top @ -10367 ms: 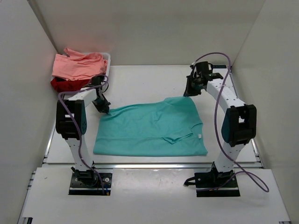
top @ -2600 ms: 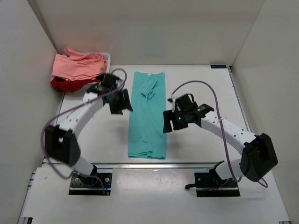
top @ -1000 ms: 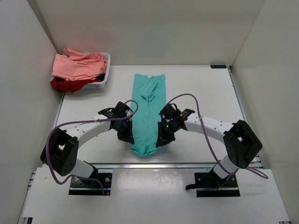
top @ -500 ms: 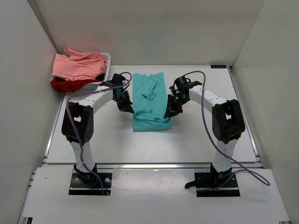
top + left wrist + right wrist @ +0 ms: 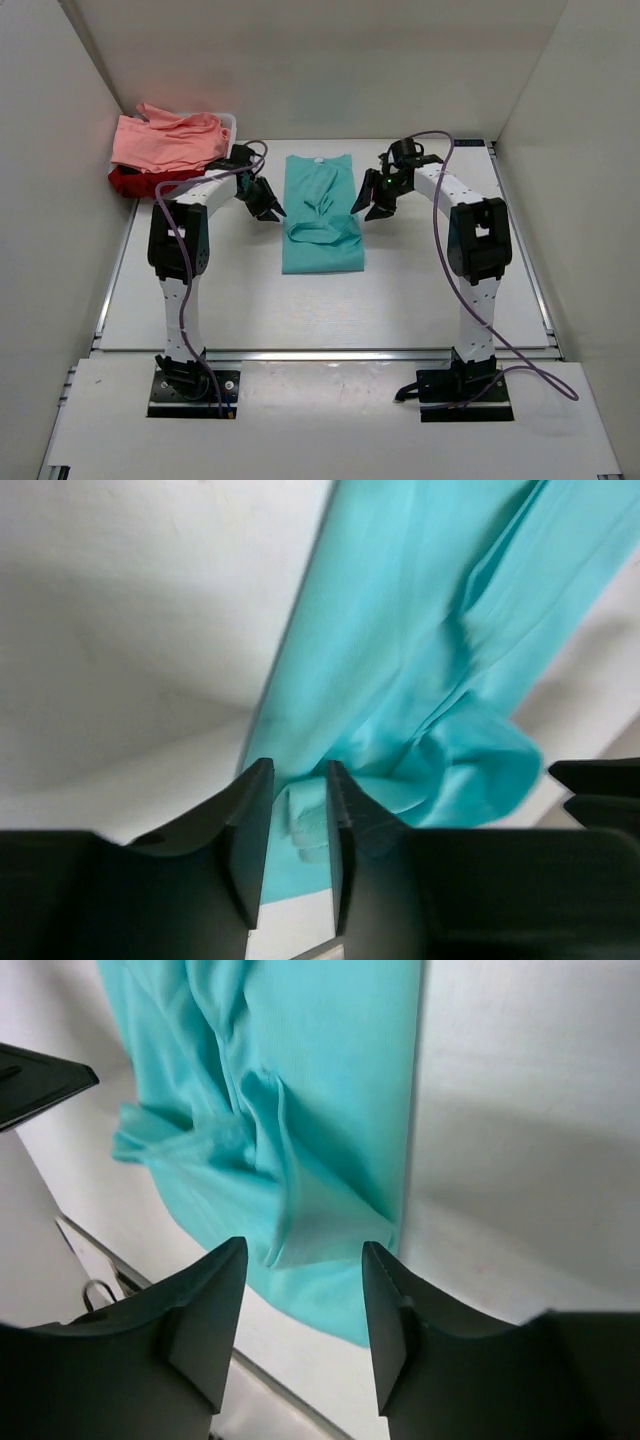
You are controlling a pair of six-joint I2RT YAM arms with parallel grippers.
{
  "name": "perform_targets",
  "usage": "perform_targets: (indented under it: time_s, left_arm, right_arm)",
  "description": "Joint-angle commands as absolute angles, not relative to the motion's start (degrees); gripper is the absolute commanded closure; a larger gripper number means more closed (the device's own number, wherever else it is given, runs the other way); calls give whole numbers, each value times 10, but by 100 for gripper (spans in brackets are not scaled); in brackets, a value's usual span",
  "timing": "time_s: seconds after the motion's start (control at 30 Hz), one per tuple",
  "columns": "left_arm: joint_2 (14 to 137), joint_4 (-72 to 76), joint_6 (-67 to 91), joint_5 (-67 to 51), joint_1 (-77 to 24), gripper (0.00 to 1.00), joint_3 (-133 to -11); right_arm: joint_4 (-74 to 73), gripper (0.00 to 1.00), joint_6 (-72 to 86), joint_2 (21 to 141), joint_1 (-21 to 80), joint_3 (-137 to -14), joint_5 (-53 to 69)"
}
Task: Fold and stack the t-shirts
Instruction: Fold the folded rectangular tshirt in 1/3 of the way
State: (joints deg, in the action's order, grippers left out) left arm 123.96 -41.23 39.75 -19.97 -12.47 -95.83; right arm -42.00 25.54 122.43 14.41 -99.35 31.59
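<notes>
White plastic basket [image 5: 233, 126] sits in the far left corner of the bench [image 5: 430, 290], heaped with a salmon pink t-shirt [image 5: 165, 140] on top and a dark red t-shirt [image 5: 135, 182] bunched beneath it, spilling over the near side. To its right, the left gripper [image 5: 272, 208] hovers just beside the left edge of the teal t-shirt [image 5: 318, 235], its jaws parted by only a narrow gap and nothing pinched between them. The teal shirt lies flat as a narrow oblong midway across the bench toward the far edge, collar at the far end, near end doubled over and rumpled. Right gripper [image 5: 366, 208] hangs by the shirt's right edge, jaws spread wide and empty.
</notes>
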Motion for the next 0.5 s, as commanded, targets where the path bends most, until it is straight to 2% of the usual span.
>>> perform_targets:
  time_s: [0.0, 0.07, 0.23, 0.47]
  left_arm:
    - [1194, -338, 441, -246, -97, 60, -948]
    - [1173, -315, 448, -262, -91, 55, -920]
    - [1105, -292, 450, -262, -96, 54, -805]
    - [1017, -288, 453, -198, -155, 52, -663]
  right_arm:
    - [-345, 52, 288, 1173, 139, -978, 319]
    - [-331, 49, 288, 1158, 141, -940, 304]
    - [-333, 50, 272, 1094, 154, -838, 275]
    - [-291, 47, 279, 1011, 189, -696, 259]
